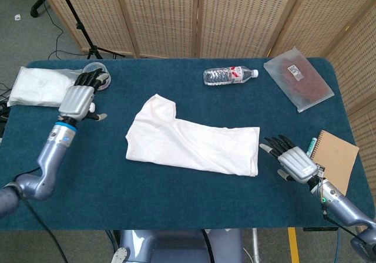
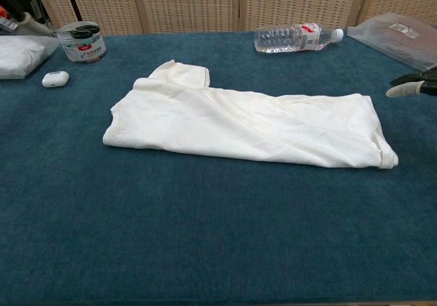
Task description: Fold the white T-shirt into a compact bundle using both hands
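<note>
We see the white T-shirt [image 1: 191, 141] lying folded lengthwise mid-table on the blue cloth [image 1: 176, 210]. Left hand [image 1: 78, 98] hovers well left of it, fingers spread, holding nothing. Right hand [image 1: 292, 159] sits just beside the hem end, fingers apart, empty; water bottle [image 1: 230, 74] beyond

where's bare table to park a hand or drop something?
Free: the near strip in front of the T-shirt, and the patch between it and the water bottle. Crowded: far-left corner, with jar, earbud case, white bag.
</note>
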Motion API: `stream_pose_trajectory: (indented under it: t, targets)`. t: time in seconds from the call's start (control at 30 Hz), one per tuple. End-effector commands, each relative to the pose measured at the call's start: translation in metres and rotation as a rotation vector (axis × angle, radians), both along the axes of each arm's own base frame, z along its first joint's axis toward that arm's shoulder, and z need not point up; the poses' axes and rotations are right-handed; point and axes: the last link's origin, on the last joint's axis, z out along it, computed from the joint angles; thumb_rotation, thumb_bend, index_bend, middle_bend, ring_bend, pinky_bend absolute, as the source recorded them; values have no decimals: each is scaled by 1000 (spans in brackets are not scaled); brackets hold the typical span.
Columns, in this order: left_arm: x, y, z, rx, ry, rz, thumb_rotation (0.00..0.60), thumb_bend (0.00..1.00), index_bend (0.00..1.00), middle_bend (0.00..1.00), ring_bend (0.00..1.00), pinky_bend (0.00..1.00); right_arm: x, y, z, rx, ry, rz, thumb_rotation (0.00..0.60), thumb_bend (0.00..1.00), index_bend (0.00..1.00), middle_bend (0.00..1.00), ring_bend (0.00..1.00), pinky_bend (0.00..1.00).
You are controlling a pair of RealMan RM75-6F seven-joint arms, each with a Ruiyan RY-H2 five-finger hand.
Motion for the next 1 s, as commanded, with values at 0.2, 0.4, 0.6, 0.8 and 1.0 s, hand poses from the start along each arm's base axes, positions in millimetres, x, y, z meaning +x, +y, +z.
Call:
stream_pose_trajectory:
  t: [0.2,0.4,0.6,0.8,1.0]
  targets:
    - [-54,-70,41,50,13,117,600,0,0,0,0,0,6,10,-14,82,52,115,600,312,106,0,0,0]
    - [-69,-84,47,78,-23,154,600,0,0,0,0,0,11,16,-18,82,47,157,600,146,170,0,0,0]
    - [-78,-98,53,89,-112,207,600,0,0,0,0,0,15,11,-40,80,44,147,600,150,247,0,0,0]
    - [-79,-104,53,77,-132,208,600,0,0,0,0,0,17,5,-51,71,72,157,600,162,281,0,0,0]
    - [-79,-105,57,79,-151,202,600,0,0,0,0,0,16,-2,-53,45,123,181,600,182,308,0,0,0]
